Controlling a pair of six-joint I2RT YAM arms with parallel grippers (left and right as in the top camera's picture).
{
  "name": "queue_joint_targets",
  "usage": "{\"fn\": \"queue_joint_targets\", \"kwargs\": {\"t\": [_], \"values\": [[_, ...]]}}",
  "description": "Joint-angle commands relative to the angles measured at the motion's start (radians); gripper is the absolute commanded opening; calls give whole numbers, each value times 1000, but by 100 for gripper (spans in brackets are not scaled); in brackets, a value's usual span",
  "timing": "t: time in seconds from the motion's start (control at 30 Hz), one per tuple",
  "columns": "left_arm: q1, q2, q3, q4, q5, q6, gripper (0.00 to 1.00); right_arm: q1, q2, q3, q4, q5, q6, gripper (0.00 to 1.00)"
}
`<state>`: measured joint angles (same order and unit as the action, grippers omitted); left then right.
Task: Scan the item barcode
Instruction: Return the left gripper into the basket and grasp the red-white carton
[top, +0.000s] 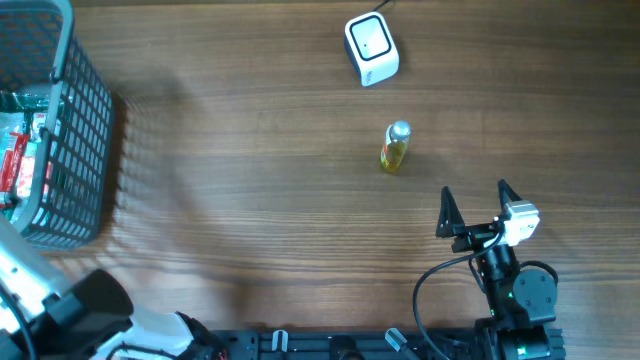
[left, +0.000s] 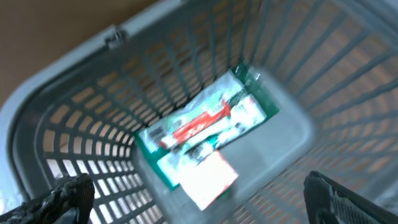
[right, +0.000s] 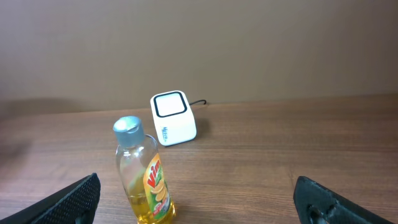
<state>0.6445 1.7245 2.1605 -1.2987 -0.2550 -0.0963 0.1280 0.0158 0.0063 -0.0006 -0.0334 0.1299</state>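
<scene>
Overhead: bottle (top: 395, 146) upright on the wooden bench (top: 250, 200), between scanner (top: 371, 49) and right jaws.
Both jaws gape empty; left wrist looks onto packets (left: 205, 134) in the grey basket (left: 143, 22); right wrist alone shows a brown wall (right: 249, 43).

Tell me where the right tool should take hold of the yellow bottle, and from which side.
Grip the yellow bottle across its labelled body, below the grey cap, coming in level from the right tool's own side. It stands upright and slim, just left of centre between the open fingers.
</scene>
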Motion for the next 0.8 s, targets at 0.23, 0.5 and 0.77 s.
{"fn": "queue_joint_targets", "kwargs": {"t": [0.23, 0.5, 0.77], "values": [[14, 141, -138, -51, 80, 172, 100, -4, -5, -1, 4, 5, 4, 100], [21, 176, -280, 13, 80, 224, 100, -4, -5, -1, 4, 5, 3, 100], [60, 176, -403, 119, 102, 225, 100, -4, -5, -1, 4, 5, 3, 100]]}}
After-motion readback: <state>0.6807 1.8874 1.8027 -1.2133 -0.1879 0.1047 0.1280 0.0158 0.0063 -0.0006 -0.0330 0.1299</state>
